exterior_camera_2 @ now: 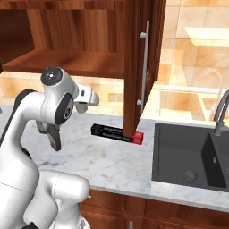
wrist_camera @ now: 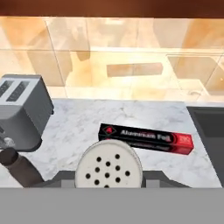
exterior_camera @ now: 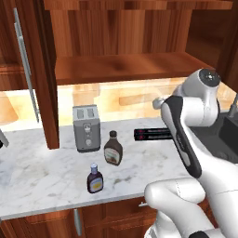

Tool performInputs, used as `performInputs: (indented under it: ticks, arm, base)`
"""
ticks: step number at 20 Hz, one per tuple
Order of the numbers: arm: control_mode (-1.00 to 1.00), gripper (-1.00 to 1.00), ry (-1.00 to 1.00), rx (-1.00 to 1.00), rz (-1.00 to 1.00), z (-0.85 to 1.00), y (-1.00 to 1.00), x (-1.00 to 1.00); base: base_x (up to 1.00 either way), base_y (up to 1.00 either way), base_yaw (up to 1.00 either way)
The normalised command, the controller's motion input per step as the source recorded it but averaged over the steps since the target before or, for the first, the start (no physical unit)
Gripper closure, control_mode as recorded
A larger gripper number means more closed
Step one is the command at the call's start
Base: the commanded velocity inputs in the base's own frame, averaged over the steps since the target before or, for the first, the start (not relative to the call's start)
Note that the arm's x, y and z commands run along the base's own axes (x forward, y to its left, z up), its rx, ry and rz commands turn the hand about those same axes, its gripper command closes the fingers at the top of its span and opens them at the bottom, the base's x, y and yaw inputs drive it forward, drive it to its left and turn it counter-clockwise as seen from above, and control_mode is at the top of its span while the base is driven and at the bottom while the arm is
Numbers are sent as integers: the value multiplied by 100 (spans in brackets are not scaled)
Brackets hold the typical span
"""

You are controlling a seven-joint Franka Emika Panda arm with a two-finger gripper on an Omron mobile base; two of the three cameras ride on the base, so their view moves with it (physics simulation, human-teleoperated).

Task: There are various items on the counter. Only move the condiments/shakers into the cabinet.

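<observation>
while the fingers (wrist_camera: 108, 186) grip it, the shaker (wrist_camera: 109, 165) stands upright, perforated top up.

Grey-white shaker (wrist_camera: 109, 166) raised off counter (exterior_camera: 42, 181); both dark bottles (exterior_camera: 113, 148) (exterior_camera: 95, 178) upright beside toaster

A silver two-slot toaster (exterior_camera: 87, 128) stands upright near the tiled back wall (exterior_camera: 116, 100). Well to its right lies a long dark box with a red right end — flat. Beyond it, a dark sink (exterior_camera_2: 188, 156) and its faucet (exterior_camera_2: 221, 112).

Light: bright, warm glow on wall tiles (exterior_camera: 125, 95) under the cabinet (exterior_camera: 121, 65).
Shadows: soft, at six o'clock of bottles.
Sharpness: hand view slightly blurred.
</observation>
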Motion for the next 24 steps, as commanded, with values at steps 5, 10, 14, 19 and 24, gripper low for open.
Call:
performInputs:
  ticks: [5,10,14,19,24]
  arm:
    - [-100,100,-22,0,-2,94,-7,-29]
    - [-100,100,-23,0,-3,80,-3,0]
    - [-100,100,-15,0,-2,64,-3,4]
    - [-100,100,-6,4,0,6,-3,47]
    - [-100,100,0,4,0,0,-4,74]
  base:
    - [0,0,0]
    - [0,0,0]
    - [0,0,0]
    - [0,0,0]
    - [0,0,0]
